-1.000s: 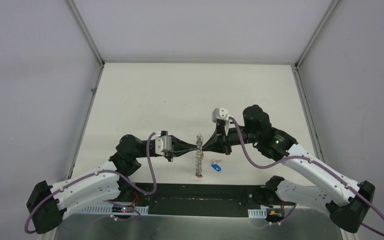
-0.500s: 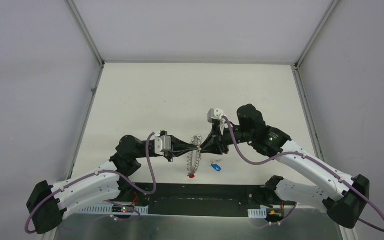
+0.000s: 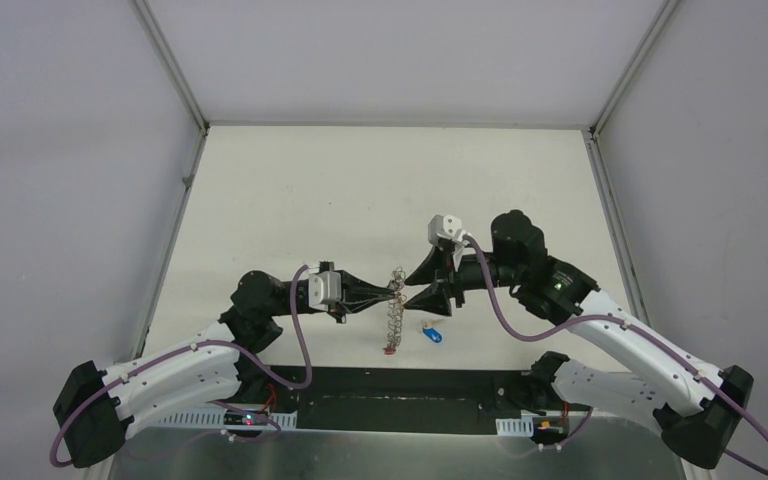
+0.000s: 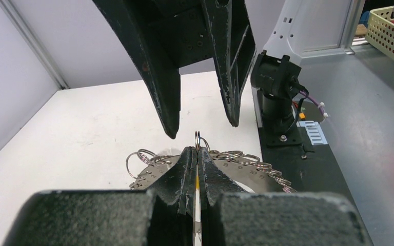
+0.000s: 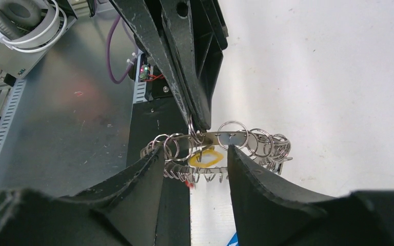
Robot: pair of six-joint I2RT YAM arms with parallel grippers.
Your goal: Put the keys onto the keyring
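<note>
the left jaws were pressed together, pinching a split ring [image 4: 198, 138] that poked up out of their tips, with a thin sliver of yellow showing in the slit between them. from that ring hung a bunch of split rings [image 3: 394, 310] threaded along a curved metal plate [image 4: 151, 179] stamped with numbers. in the top view the bunch ran as a narrow strip from the left jaws back toward the arm bases. a small red tag [image 3: 388, 350] sat at its near end, and it could not be told whether that end touched the counter [image 3: 360, 190]. the right jaws stood wide apart and held nothing. their two fingers [image 4: 164, 77] straddled the pinched ring from the opposite side, one to each side of it and clear of it, tips facing the left jaws' tips. in the right wrist view the yellow-tagged key [image 5: 205, 159] showed only as its yellow tag, hanging among the rings just under the left jaws' tips, in the gap between the right fingers. the blue-tagged key [image 3: 432, 333] lay loose on the counter, near the right side of the bunch, just nearer the arm bases than the right jaws and apart from both.
</note>
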